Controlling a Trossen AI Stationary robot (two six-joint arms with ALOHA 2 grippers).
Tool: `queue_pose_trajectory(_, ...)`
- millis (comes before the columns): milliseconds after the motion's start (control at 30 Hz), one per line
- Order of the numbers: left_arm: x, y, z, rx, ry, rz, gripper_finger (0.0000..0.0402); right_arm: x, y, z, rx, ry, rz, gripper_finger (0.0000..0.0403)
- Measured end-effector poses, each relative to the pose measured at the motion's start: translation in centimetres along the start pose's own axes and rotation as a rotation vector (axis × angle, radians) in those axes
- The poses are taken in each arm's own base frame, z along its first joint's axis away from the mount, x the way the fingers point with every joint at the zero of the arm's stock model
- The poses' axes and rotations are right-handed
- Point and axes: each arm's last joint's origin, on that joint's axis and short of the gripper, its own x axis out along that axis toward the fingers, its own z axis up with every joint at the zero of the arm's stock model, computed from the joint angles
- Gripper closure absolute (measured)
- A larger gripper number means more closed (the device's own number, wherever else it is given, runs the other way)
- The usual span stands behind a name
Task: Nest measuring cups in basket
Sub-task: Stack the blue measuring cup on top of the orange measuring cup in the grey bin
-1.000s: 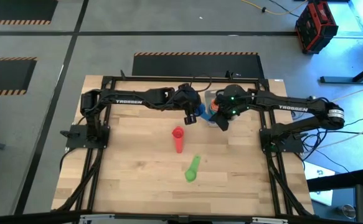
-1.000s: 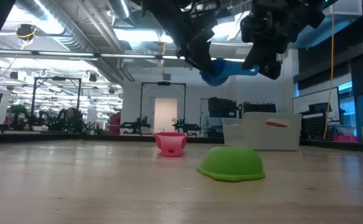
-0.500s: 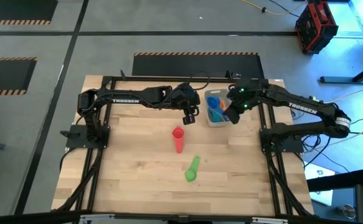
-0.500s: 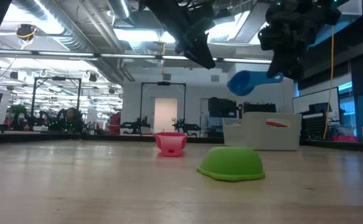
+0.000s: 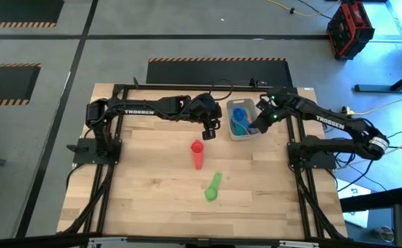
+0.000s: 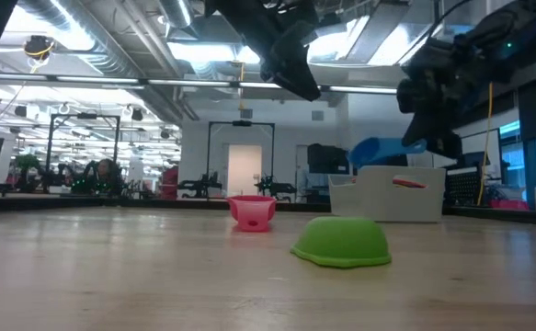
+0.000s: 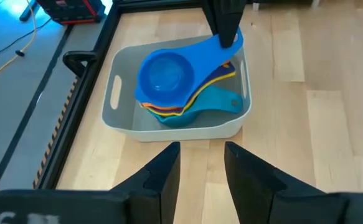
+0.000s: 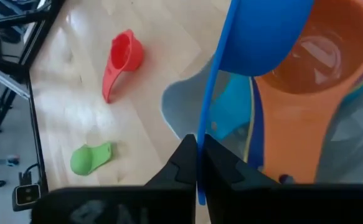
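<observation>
Stretching across the wooden table (image 5: pixel 152 172), both dark arms meet near the far edge, and the action is all at the basket (image 5: pixel 233 135)! That pale bin sits on the far right part of the tabletop, with a nested stack of cups (image 7: pixel 187 109) inside it: teal lowest, then yellow, red, purple and orange edges showing. The right gripper (image 5: pixel 256 127) hangs over the basket's right end, fingers pinched tight on the handle of the blue cup (image 7: pixel 169 74), whose bowl hovers just above the stack. The left gripper (image 5: pixel 209 131) waits just beside the basket's left wall, fingers parted, nothing between them. Out on the open table, well apart from the bin, the red cup (image 5: pixel 198 153) lies mid-table, and nearer the front edge the green cup (image 5: pixel 213 187) lies bowl-down.
</observation>
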Motion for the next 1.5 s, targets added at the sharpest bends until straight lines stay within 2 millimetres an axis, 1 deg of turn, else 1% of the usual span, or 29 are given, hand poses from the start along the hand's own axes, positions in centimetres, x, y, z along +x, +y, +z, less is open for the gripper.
queue_pose_trajectory(167,0.0,0.0,0.0,-0.001,0.000,0.000,0.0283,0.0,-1.1,-0.3,0.014,-0.019,0.044,0.0393)
queue_pose_trajectory(433,0.0,0.0,0.0,0.000,0.000,0.000,0.0283,0.3,-2.4,-1.3,0.065,-0.015,0.012,0.0390)
queue_pose_trajectory(600,0.0,0.0,0.0,0.000,0.000,0.000,0.0282,0.3,-2.4,-1.2,0.066,-0.027,0.009,0.0388)
queue_pose_trajectory(800,0.0,0.0,0.0,0.000,0.000,0.000,0.0283,0.2,-2.7,-1.1,0.107,-0.052,-0.094,0.0378)
queue_pose_trajectory(1067,0.0,0.0,0.0,0.000,0.000,0.000,0.0283,0.2,-2.7,-1.1,0.108,-0.050,-0.085,0.0358)
queue_pose_trajectory(1500,0.0,0.0,0.0,0.000,0.000,0.000,0.0284,0.3,-2.7,-1.2,0.112,-0.046,-0.079,0.0356)
